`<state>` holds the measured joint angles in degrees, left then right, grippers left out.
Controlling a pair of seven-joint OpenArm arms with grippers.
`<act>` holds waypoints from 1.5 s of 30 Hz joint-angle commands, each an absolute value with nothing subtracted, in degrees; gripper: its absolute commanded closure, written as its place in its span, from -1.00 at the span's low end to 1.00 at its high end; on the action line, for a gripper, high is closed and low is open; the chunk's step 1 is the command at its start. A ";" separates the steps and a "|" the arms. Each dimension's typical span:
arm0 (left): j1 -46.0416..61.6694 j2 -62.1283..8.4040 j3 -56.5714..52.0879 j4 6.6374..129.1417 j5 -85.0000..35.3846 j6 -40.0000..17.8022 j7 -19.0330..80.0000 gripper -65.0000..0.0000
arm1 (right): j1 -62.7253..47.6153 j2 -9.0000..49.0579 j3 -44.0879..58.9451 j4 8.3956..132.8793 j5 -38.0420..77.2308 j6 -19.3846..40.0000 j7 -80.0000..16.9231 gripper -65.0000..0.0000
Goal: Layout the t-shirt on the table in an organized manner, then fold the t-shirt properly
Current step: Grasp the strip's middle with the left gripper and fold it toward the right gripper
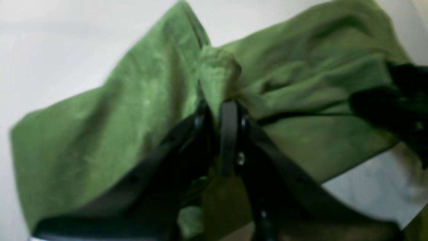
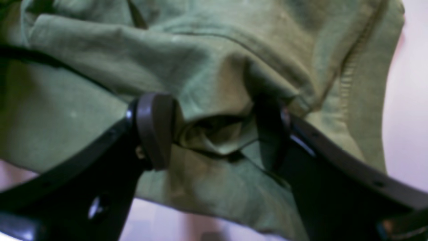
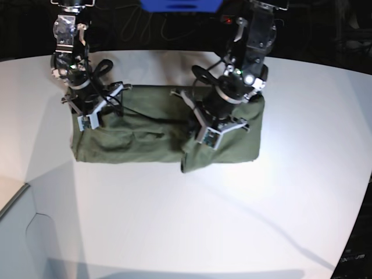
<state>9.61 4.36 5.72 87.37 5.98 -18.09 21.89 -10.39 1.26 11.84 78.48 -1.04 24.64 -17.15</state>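
Wrinkly olive-green cotton t-shirt (image 3: 151, 136) lies bunched on the large white matte table (image 3: 232, 221), long axis left-right.
My left gripper (image 1: 219, 110) pinches a fabric fold; my right gripper (image 2: 214, 130) is spread wide, straddling a ridge.

The t-shirt (image 3: 151, 136) lies on the worktop (image 3: 232, 221), stretched between the two tools. The left tool (image 1: 219, 112) sits over the middle, a raised fold directly ahead of its tips and cloth to both sides. The right tool (image 2: 214, 134) sits at one end, a bunched fold between its fingers (image 2: 154, 130).
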 commanded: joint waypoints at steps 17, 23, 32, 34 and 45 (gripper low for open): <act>3.74 5.85 12.53 78.37 5.05 -17.89 20.44 1.00 | -9.89 1.63 11.91 79.69 -0.31 24.66 -15.96 -0.19; 3.03 7.43 12.26 78.37 5.41 -17.89 20.44 1.00 | -9.98 1.63 12.00 81.89 -0.31 24.66 -15.96 -0.20; 1.19 7.87 12.70 78.29 5.41 -17.89 20.88 1.00 | -10.15 1.45 13.76 88.48 -0.31 24.66 -16.31 -0.21; 1.19 7.78 12.70 77.76 5.41 -17.89 21.05 0.99 | -9.54 1.27 16.13 88.92 -0.22 24.75 -16.40 -0.21; 2.33 8.22 12.70 74.33 4.97 -17.98 21.05 -0.07 | -5.32 1.63 20.88 83.12 -0.13 24.75 -16.48 -0.21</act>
<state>2.52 7.49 12.51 73.17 5.74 -17.78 22.28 -5.89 1.10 20.78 82.43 -0.71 24.64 -17.50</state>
